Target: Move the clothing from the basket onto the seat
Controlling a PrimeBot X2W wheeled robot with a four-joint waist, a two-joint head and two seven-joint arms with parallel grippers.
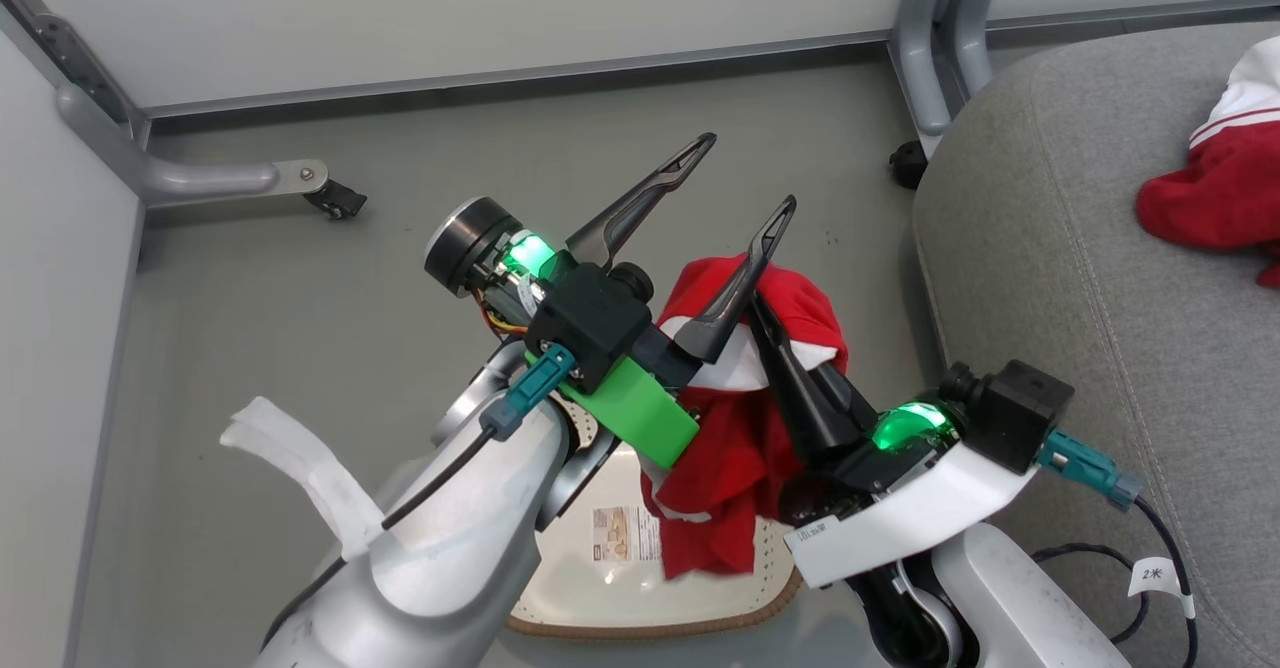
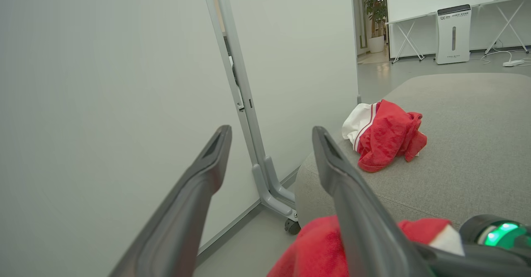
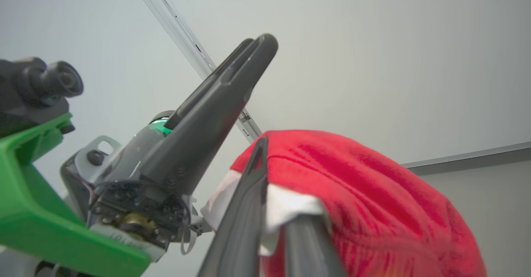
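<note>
Right gripper (image 1: 762, 323) clenched on red garment (image 1: 730, 448), which hangs below it over the basket (image 1: 640, 633). Left gripper (image 1: 747, 170), fingers spread, just beside. 2nd garment (image 1: 1220, 188) lies on the seat (image 1: 1080, 298), well to their right.

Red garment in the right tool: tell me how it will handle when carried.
Likely floppy: the red garment droops in folds from the right tool toward the basket. Probably light, since one pinch holds it up. Its loose fabric may swing or catch on the open left tool beside it.
</note>
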